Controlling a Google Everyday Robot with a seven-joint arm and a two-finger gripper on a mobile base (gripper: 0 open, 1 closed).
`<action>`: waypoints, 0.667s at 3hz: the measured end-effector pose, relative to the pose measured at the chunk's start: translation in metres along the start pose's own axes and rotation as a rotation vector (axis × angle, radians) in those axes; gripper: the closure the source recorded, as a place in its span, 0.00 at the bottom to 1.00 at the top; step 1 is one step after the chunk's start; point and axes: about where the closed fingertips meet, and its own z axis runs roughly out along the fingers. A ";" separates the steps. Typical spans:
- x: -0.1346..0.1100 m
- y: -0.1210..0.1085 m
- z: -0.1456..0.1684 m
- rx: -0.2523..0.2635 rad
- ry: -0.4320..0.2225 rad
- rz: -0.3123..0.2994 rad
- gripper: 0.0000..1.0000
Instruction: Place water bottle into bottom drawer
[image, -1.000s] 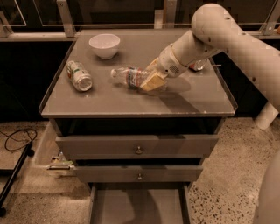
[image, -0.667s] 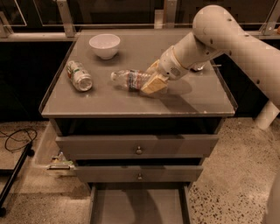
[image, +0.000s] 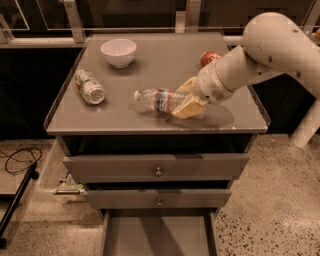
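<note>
The water bottle (image: 156, 98) is a clear ribbed bottle with a white, red and blue label. It lies on its side near the middle front of the grey cabinet top (image: 165, 65), cap pointing left, with a shadow under it. My gripper (image: 187, 100) reaches in from the right, and its tan fingers (image: 189, 107) are closed around the bottle's base end. The bottom drawer (image: 157, 235) is pulled out below the cabinet, showing a plain grey floor.
A white bowl (image: 118, 51) stands at the back left. A green-and-white can (image: 90, 86) lies at the left. An orange-red can (image: 209, 57) is partly hidden behind my arm. The two upper drawers (image: 158, 171) with knobs are closed. A cable (image: 17, 160) lies on the floor at left.
My gripper and the water bottle have moved together a little toward the front edge and to the right. The cans and bowl have not moved.
</note>
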 end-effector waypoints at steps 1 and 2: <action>0.011 0.026 -0.027 0.040 -0.017 -0.005 1.00; 0.026 0.057 -0.052 0.086 -0.023 -0.008 1.00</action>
